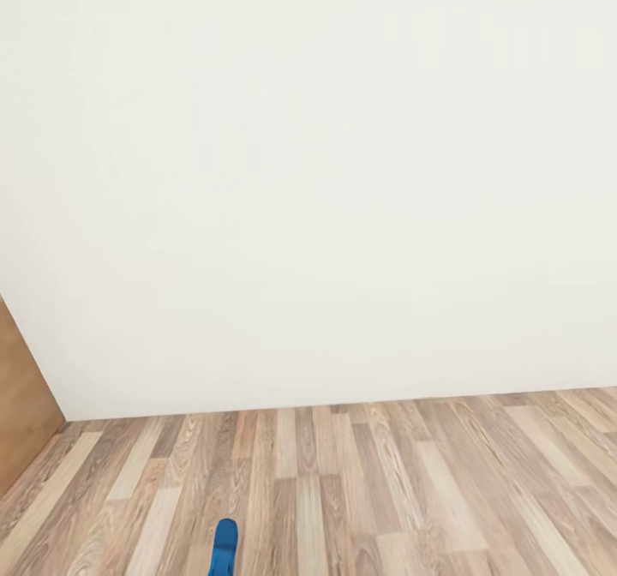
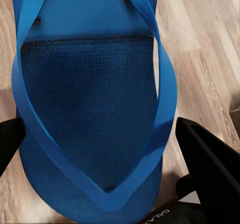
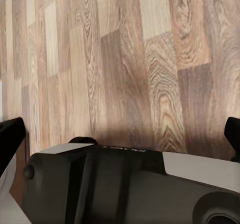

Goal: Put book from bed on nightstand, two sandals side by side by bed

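A white wall [image 1: 326,173] rises from the brown wood-plank floor [image 1: 386,490], with a brown panel [image 1: 21,405] at its left end. Well short of the wall's foot, a blue sandal [image 2: 90,109] lies lengthwise between the left pincer's [image 2: 100,144] black fingers [image 2: 210,159], which press both its edges, grasping it. The right pincer [image 3: 120,134] hangs released, its fingertips [image 3: 10,134] spread wide over bare planks.

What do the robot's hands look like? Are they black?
Yes. The left gripper has chunky matte black fingers with squared edges, and pale lettering starting "GALA" is printed on the black body below. The right gripper has black fingertips too, above a rounded, glossy body in black and light grey panels with faint lettering.
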Available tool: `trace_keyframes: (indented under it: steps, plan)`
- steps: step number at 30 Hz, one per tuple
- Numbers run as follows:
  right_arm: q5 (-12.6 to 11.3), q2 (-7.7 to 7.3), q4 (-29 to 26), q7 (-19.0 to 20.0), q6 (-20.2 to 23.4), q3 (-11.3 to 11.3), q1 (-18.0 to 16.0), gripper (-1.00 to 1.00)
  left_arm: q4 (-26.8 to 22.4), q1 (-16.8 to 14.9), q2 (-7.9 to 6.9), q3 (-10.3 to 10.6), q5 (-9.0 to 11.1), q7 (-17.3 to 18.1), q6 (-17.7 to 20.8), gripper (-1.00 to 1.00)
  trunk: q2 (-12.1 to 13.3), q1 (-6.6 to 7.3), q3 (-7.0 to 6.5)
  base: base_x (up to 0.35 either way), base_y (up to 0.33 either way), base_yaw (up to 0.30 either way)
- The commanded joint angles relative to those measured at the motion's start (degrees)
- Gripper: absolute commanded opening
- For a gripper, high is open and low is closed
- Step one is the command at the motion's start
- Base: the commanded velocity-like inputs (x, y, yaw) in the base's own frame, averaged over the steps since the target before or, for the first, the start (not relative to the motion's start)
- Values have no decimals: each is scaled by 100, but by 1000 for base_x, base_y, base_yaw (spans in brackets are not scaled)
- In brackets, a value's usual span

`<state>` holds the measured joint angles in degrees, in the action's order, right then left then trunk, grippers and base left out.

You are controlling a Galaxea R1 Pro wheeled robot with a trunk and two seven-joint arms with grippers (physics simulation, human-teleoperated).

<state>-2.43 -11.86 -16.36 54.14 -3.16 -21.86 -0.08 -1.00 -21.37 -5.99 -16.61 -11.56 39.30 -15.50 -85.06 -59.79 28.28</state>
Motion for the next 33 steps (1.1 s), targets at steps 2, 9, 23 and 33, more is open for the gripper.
trace_keyframes:
  steps: [2, 9, 23, 33]
  plan:
    - [-14, -1, 1, 17, -14, -3, -1, 100, 3, -5, -4, -53, -57, 8, -32, -100, -2, -3, 5, 326, 0, 0]
    - [-12, -1, 1, 17, -17, -3, -1, 100, 3, -3, -5, -53, -57, 8, -33, -100, -2, -3, 5, 327, 0, 0]
    - [-13, -1, 1, 17, -18, -3, -1, 100, 3, -5, -5, -53, -57, 8, -32, -100, -2, -3, 5, 327, 0, 0]
    - [-15, -1, -1, 16, -17, -3, -1, 100, 3, -4, -2, -53, -57, 8, -34, -100, -2, -3, 5, 327, 0, 0]
